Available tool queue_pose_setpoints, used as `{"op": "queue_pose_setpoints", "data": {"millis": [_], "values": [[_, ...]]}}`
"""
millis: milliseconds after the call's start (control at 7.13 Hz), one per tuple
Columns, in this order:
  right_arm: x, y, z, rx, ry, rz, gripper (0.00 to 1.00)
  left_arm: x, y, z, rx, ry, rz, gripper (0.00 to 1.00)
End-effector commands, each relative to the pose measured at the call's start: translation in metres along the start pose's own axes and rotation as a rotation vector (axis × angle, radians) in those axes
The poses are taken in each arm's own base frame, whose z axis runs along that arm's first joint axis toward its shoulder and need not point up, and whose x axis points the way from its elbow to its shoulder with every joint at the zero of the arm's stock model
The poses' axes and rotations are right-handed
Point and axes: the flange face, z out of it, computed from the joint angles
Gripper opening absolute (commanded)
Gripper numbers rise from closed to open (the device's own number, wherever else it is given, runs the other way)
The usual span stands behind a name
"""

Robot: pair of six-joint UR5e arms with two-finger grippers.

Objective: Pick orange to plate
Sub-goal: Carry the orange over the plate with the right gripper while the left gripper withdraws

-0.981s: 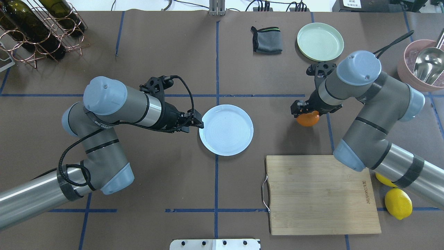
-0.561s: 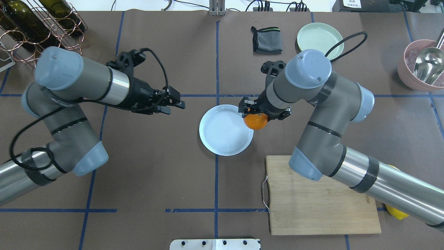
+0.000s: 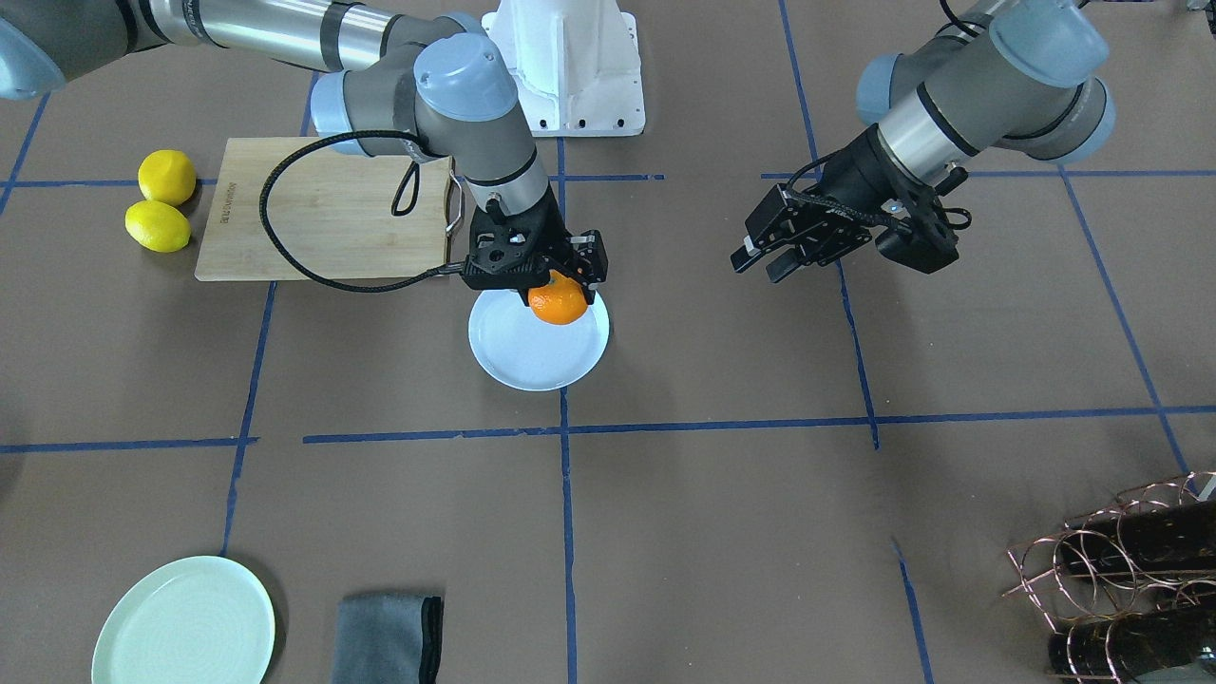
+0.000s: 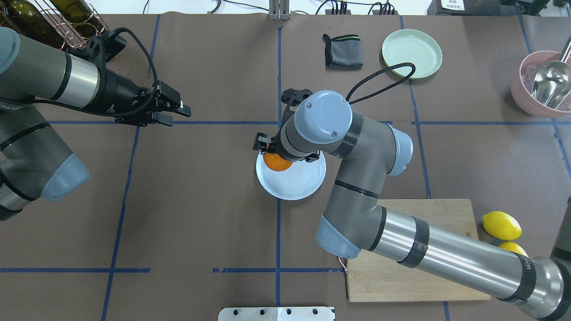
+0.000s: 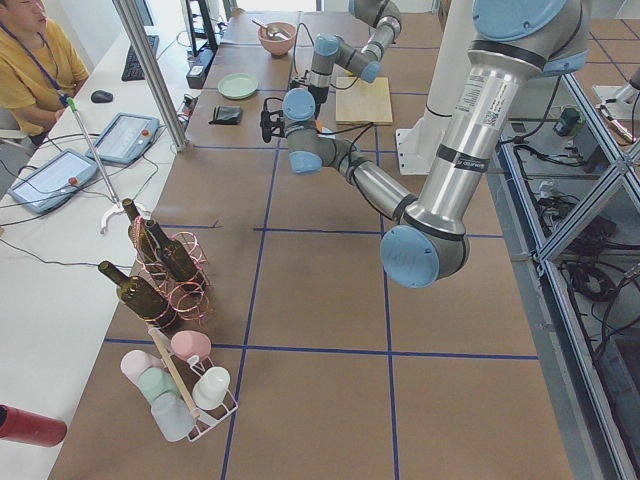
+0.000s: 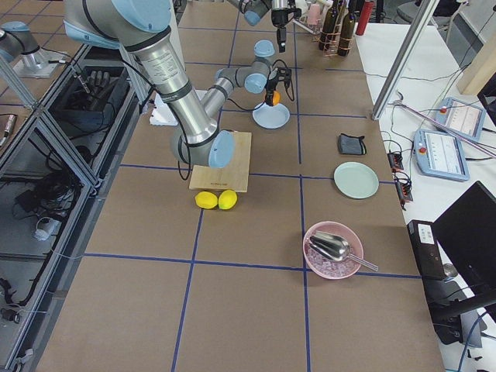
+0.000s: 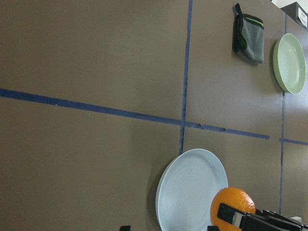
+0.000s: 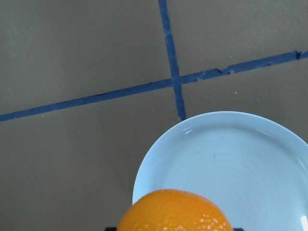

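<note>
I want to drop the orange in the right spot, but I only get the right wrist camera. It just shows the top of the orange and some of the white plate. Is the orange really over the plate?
Observer: Yes. The right gripper is shut on the orange, which hangs inside the rim of the plate, on the side nearer the left arm.
Operator: Is the other arm in my way?
Observer: No. The left gripper hovers open and empty, well away from the plate.
Operator: Is there other fruit on the table?
Observer: Two lemons lie beside the cutting board, far from the plate.
</note>
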Motion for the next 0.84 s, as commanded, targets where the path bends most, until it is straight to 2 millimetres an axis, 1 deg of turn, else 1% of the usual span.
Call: {"op": "queue_pose_setpoints", "data": {"millis": [0,140,421,701], "values": [[0.001,0.007,0.011,0.015,0.022,0.002,0.0,-0.004,-0.002,0.002,0.003,-0.008,-0.007,0.62],[0.008,0.009,0.029,0.009,0.056,0.004,0.0,-0.007,-0.002,0.004,0.004,-0.013,-0.01,0.62],[0.01,0.01,0.038,0.02,0.075,0.003,0.0,-0.008,-0.002,0.005,0.004,-0.013,-0.012,0.63],[0.017,0.013,0.048,0.035,0.105,-0.011,0.0,-0.008,-0.001,0.006,0.003,-0.015,-0.012,0.64]]}}
